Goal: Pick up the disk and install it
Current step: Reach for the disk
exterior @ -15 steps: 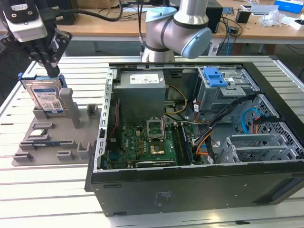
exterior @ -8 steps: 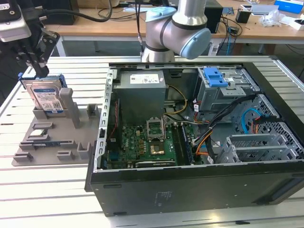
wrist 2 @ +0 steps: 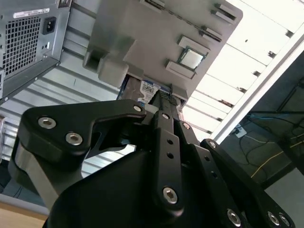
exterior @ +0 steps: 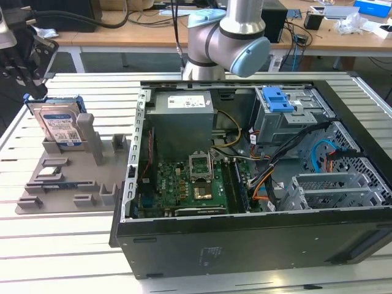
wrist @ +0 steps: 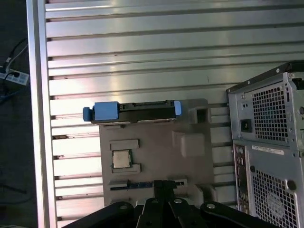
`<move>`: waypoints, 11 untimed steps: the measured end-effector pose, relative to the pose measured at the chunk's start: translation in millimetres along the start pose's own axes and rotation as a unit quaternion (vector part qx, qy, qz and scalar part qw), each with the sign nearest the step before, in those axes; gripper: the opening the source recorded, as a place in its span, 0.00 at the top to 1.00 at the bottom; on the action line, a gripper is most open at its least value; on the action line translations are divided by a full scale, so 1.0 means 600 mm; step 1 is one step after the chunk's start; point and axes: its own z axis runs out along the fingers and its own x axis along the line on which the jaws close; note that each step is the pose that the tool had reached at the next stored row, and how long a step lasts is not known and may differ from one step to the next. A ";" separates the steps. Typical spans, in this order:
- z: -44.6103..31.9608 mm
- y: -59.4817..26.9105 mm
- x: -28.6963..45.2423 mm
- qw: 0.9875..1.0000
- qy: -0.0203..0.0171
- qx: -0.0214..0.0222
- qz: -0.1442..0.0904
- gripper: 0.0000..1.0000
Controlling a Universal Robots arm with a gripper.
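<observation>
Your fingers (wrist: 164,185) are sitting pressed together, gripping nothing, while the disk (wrist: 135,110) is standing on edge in the grey holder (wrist: 156,161) beyond the tips, its long axis running crosswise to them.

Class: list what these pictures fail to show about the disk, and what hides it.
1. Label of the disk: the first wrist view sees it edge-on.
2. Lower part of the disk: in the exterior view, the grey holder covers it.
3. Most of the disk: in the second wrist view, the holder and the hand block it.
</observation>
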 end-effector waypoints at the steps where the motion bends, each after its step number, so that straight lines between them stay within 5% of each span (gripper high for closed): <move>1: 0.001 0.005 0.009 1.000 0.000 0.000 0.000 0.89; 5: 0.004 0.019 0.022 1.000 0.000 0.001 0.000 0.89; 11: 0.007 0.028 0.025 1.000 0.000 0.001 0.000 0.89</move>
